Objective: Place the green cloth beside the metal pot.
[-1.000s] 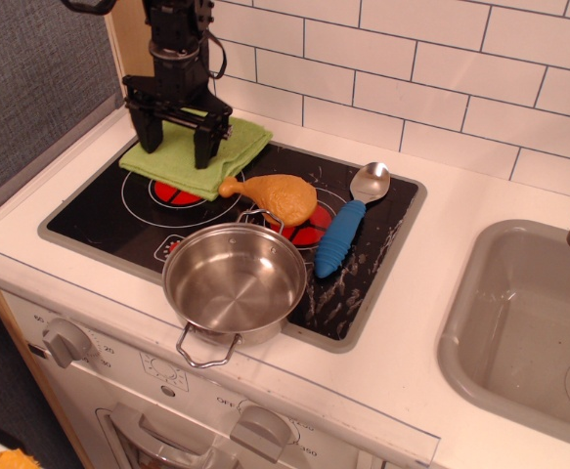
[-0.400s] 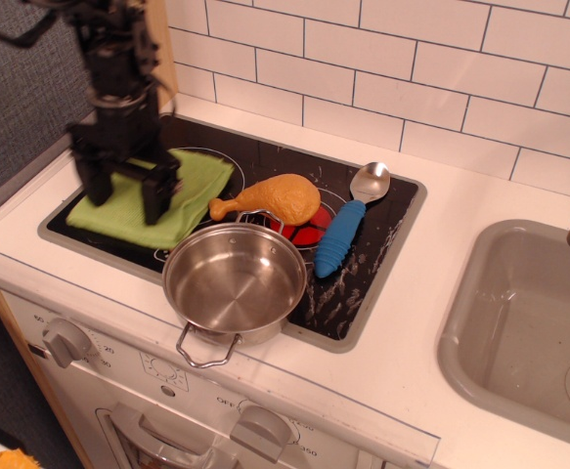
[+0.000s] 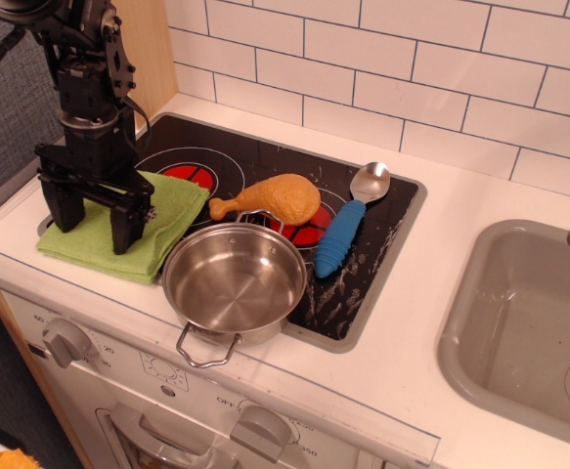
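Observation:
The green cloth (image 3: pixel 165 223) lies flat on the front left corner of the black stovetop (image 3: pixel 382 244), and its right edge reaches the left side of the metal pot (image 3: pixel 236 283). The pot stands empty at the stove's front edge, with its wire handle pointing forward. My gripper (image 3: pixel 95 237) is over the left part of the cloth. Its jaws are spread wide and the fingertips (image 3: pixel 123 242) are down on the fabric. The arm hides part of the cloth.
An orange toy chicken drumstick (image 3: pixel 270 198) lies just behind the pot. A metal spoon with a blue handle (image 3: pixel 341 237) lies to the pot's right. A grey sink (image 3: pixel 529 322) is at the far right. Stove knobs (image 3: pixel 65 342) line the front panel, and a tiled wall stands behind.
My gripper has moved from the back left of the stove forward and to the left, and the green cloth came with it. The cloth now lies next to the pot. The drumstick has shifted slightly.

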Action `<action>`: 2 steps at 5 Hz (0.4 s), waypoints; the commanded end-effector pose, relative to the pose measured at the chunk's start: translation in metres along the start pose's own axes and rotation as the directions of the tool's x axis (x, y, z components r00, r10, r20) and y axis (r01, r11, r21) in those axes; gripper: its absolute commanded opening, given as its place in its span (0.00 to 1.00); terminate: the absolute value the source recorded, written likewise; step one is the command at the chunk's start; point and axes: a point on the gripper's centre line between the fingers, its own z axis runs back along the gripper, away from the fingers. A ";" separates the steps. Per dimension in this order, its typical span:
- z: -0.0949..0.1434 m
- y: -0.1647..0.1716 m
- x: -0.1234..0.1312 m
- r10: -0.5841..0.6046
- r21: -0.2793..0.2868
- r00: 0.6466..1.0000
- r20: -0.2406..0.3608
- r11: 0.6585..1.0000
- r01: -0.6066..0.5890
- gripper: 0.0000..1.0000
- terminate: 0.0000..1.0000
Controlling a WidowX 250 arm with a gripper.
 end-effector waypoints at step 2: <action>0.055 0.000 -0.008 0.055 0.035 0.988 0.147 0.998 -0.061 1.00 0.00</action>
